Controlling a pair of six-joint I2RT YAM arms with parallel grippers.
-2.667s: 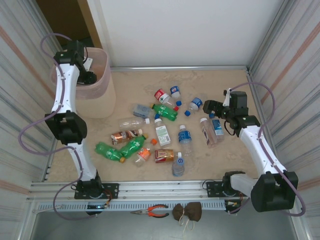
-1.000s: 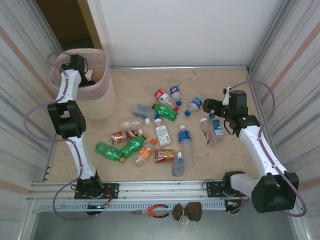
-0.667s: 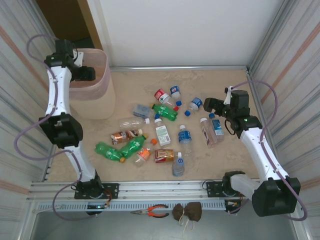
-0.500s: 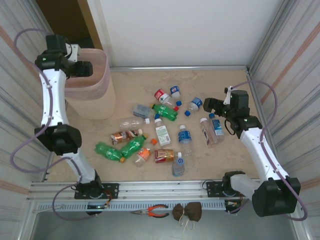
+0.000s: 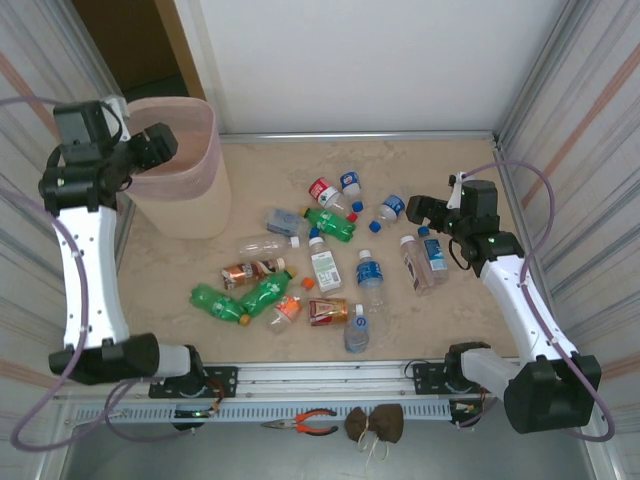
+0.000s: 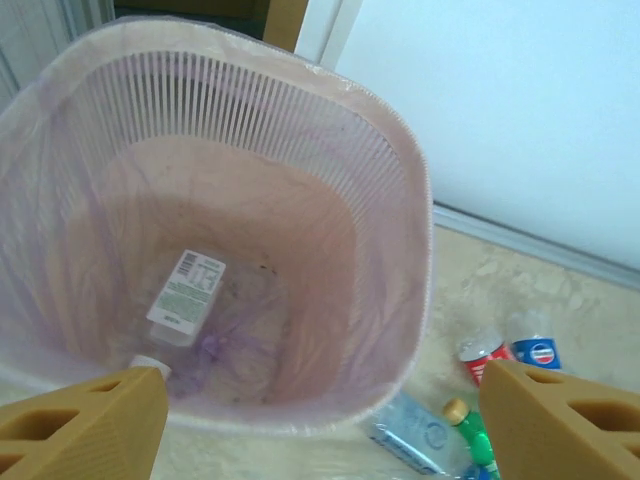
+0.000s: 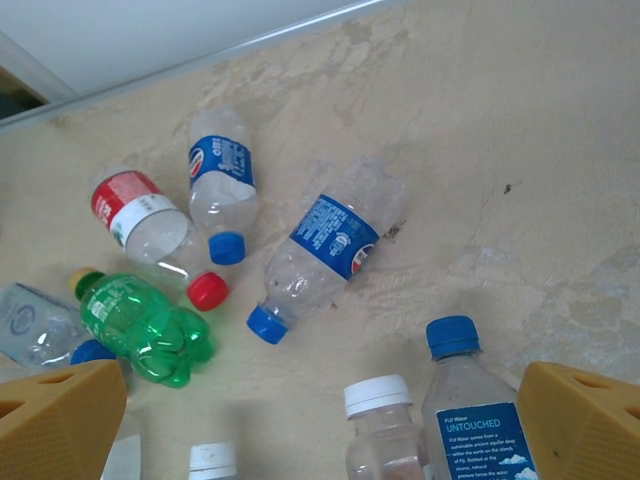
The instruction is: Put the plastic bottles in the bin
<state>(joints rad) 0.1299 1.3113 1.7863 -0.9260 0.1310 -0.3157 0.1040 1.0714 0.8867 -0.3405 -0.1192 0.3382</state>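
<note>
"Picking next: which arm is closer?"

"The right gripper (image 5: 416, 212), spread wide and empty. A blue-label bottle (image 7: 325, 245) lies just ahead, slanted, cap toward the gripper."

"And the left gripper (image 5: 155, 146)?"

"Spread too, above the bin (image 5: 205, 175). Its own camera sees one bottle (image 6: 186, 298) inside."

Beige marbled table (image 5: 480, 170), bin (image 5: 195, 200) standing at its far left corner, bottles (image 5: 325, 270) lying scattered on their sides across the middle, green bottles (image 5: 220, 303) toward the near left, two clear bottles (image 5: 415, 262) side by side at right
</note>
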